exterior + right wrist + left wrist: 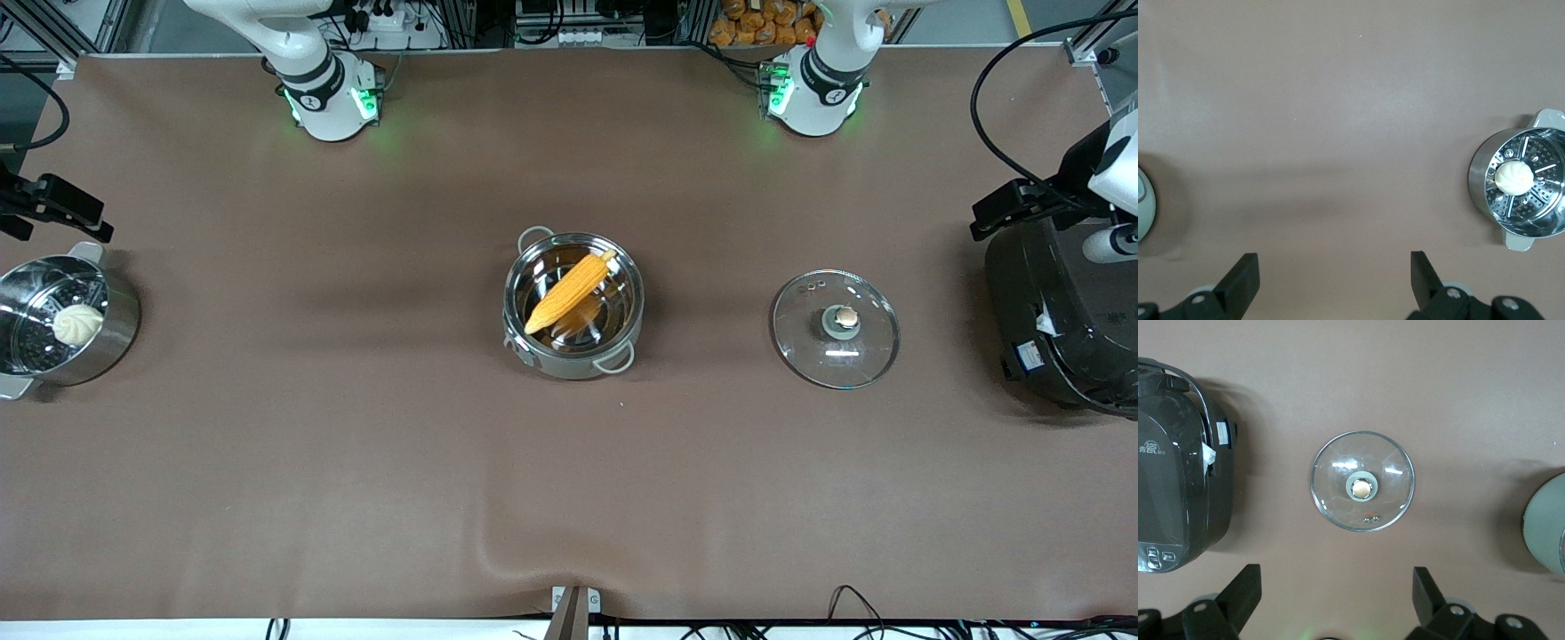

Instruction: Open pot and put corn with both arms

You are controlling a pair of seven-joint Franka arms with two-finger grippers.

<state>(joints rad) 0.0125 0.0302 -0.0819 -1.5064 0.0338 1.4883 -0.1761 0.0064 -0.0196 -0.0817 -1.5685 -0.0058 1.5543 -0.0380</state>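
Observation:
The steel pot [622,293] stands open at the table's middle, with the yellow corn [569,292] lying slanted inside it, its pale stub on the rim. The glass lid [836,329] with its copper-coloured knob lies flat on the table toward the left arm's end, and also shows in the left wrist view [1363,482]. My left gripper [1336,587] is open and empty, high over the table beside the lid; its black hand shows at the edge of the front view [1013,206]. My right gripper [1335,270] is open and empty, high over bare table; its hand shows in the front view [62,206].
A steel steamer pot [120,333] with a white bun [78,324] stands at the right arm's end, also in the right wrist view [1481,180]. A big black rice cooker [1058,329] stands at the left arm's end, beside the lid.

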